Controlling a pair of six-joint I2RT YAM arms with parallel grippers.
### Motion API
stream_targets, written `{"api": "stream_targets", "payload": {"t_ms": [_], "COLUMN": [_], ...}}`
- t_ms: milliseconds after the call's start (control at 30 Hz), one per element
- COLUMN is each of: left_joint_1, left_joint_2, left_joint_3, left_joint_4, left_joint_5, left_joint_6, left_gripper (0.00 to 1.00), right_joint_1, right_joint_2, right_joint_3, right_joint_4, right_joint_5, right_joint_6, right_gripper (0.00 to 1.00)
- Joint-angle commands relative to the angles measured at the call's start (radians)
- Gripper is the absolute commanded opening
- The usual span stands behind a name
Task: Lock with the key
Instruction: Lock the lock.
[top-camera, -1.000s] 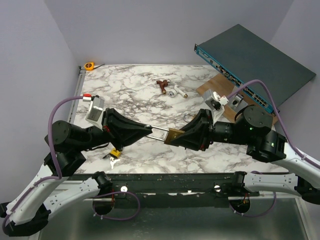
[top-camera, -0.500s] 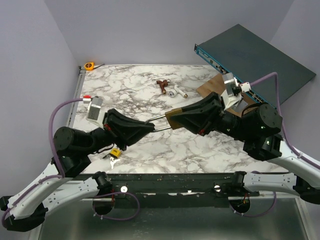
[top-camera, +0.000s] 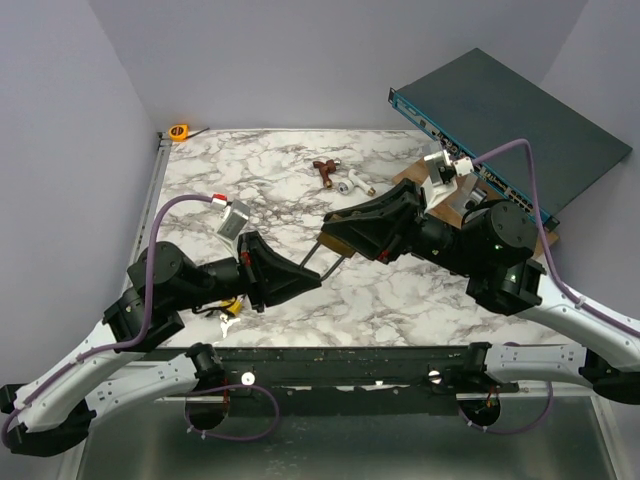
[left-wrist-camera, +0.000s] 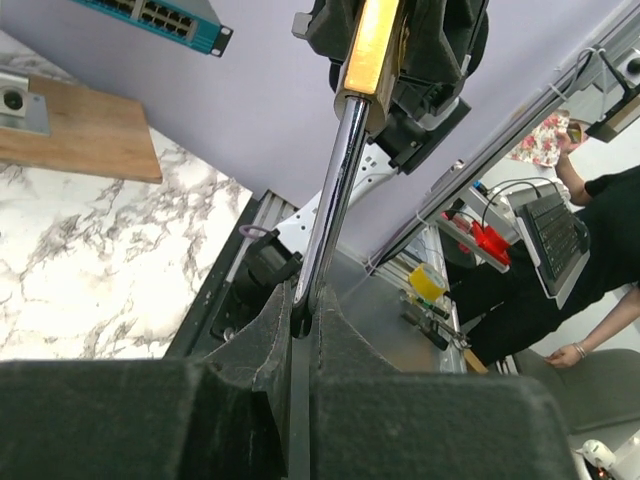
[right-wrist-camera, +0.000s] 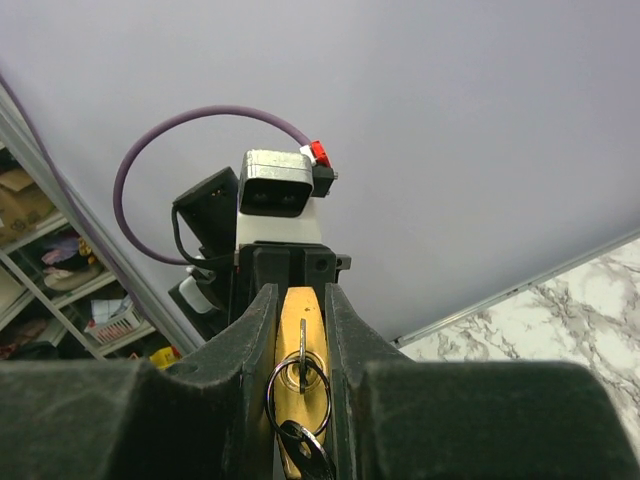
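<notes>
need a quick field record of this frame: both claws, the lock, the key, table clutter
left claw: shut on the shackle
right claw: shut on the brass padlock, gripping its body
lock position: held in the air above the table, spanning both claws
key: in the keyhole at the body's end, ring hanging from it
locked or not: cannot tell
clutter: yellow padlock by the left arm; tape measure at the far left corner
</notes>
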Motion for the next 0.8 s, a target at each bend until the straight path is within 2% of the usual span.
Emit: {"api": "stream_targets", "payload": {"t_ms": [0, 133, 500, 767], "left_joint_1": [0.001, 0.001, 0.012, 0.027], "left_joint_2": [0.045, 0.040, 0.020, 0.057], "left_joint_3": [0.029, 0.008, 0.047, 0.075], "left_joint_4": [0.021, 0.117, 0.169, 0.216], "left_joint_5": [-0.028, -0.025, -0.123, -0.123], "left_joint_6": [0.005, -0.049, -0.081, -0.102], "left_gripper": [0.00, 0.00, 0.00, 0.00], "right_joint_1": [0.012, 0.010, 0.035, 0.076], "right_joint_2": [0.076, 0.094, 0.097, 0.109], "right_joint_3": [-0.062, -0.080, -0.146, -0.153], "right_joint_4": [-0.074, -0.077, -0.095, -0.093], "right_joint_5": [0.057, 0.019, -0.021, -0.002], "right_joint_6": [0.027, 0.043, 0.065, 0.060], "right_gripper": [0.01, 0.01, 0.01, 0.01]}}
